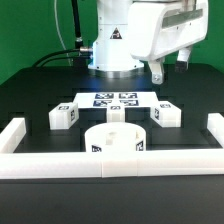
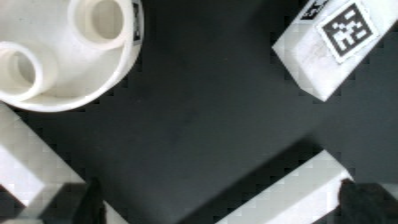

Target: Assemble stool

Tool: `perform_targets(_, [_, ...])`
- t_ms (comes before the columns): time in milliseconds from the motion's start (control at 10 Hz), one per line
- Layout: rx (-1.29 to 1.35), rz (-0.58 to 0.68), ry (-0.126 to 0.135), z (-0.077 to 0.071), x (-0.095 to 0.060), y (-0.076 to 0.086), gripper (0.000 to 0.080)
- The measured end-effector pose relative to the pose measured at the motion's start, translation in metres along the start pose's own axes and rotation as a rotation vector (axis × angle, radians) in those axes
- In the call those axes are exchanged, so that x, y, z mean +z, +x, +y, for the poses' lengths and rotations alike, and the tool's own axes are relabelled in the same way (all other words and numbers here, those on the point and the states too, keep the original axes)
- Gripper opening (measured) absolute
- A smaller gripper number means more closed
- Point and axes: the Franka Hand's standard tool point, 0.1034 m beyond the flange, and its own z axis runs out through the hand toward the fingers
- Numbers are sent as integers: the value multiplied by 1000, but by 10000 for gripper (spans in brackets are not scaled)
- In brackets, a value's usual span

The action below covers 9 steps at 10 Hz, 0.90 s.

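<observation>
Black tabletop, with a white rail bordering the near side and both ends. Seat disc lies flat at centre, right up against the near rail; can't tell whether they touch. A tag on its side wall faces the exterior camera. The wrist view shows the disc from above with 2 socket holes visible, the rest cropped.

3 legs are loose on the tabletop, none in a socket:
- left leg, toward the exterior view's left
- middle leg, just behind the disc
- right leg, toward the exterior view's right

All 3 sit apart from the disc and from each other. The wrist view catches 1 leg, tag up, well apart from the disc; can't tell which of the 3.

Marker board lies flat behind the middle leg, in front of the arm base. Fingers hang high above the tabletop toward the exterior view's right, spread wide, gripping nothing, clear of every part.
</observation>
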Motion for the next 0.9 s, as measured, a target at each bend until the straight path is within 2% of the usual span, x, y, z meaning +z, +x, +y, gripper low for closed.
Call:
perform_targets(600, [4, -2, 1, 2, 1, -2, 650])
perform_targets(800, [8, -14, 18, 26, 18, -34, 650])
perform_targets(900, [23, -13, 15, 33, 30, -40, 650])
